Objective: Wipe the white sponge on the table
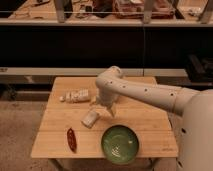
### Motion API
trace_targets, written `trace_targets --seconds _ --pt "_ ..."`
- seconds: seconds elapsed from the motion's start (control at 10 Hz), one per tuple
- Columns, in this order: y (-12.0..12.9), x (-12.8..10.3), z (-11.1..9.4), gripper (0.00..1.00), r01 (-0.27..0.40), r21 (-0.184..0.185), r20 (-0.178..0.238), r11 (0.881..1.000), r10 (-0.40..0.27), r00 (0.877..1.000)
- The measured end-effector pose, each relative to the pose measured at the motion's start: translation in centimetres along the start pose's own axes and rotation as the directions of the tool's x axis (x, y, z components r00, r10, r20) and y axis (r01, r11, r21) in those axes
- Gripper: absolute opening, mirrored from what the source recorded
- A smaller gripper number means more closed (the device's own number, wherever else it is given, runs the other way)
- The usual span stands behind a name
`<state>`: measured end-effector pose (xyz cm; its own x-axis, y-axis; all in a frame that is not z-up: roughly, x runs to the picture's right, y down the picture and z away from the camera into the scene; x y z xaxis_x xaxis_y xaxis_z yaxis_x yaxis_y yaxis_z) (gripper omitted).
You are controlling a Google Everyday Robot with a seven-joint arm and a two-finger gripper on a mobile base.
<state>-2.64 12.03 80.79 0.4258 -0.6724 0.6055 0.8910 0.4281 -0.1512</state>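
The white sponge [90,118] lies flat on the light wooden table [145,120], left of centre, a small off-white block. My gripper [108,108] hangs from the white arm's wrist just right of and slightly behind the sponge, fingers pointing down at the tabletop. It is open and holds nothing. A small gap separates it from the sponge.
A longer white lumpy packet [76,95] lies behind the sponge at the table's left. A green plate [120,144] sits at the front centre and a dark red object [71,139] at the front left. Dark shelving stands behind the table.
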Motion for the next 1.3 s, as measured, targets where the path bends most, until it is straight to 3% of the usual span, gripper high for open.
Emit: trace_targets --seconds 0.2,0.4,0.9,1.0,1.3 --pt "-1.7 -2.6 2.0 0.80 0.031 0.011 0.025 0.999 -0.032 0.999" --pt "-3.2 -3.6 3.4 0.80 0.052 0.008 0.031 0.999 -0.053 0.998" --pt "-5.9 -3.0 7.2 0.80 0.044 -0.014 0.028 0.999 -0.043 0.999" --pt "-6.0 -2.6 7.7 0.77 0.039 -0.016 0.022 0.999 -0.039 0.999" --pt "-6.2 -1.7 8.7 0.48 0.024 -0.020 0.014 0.999 -0.024 1.000"
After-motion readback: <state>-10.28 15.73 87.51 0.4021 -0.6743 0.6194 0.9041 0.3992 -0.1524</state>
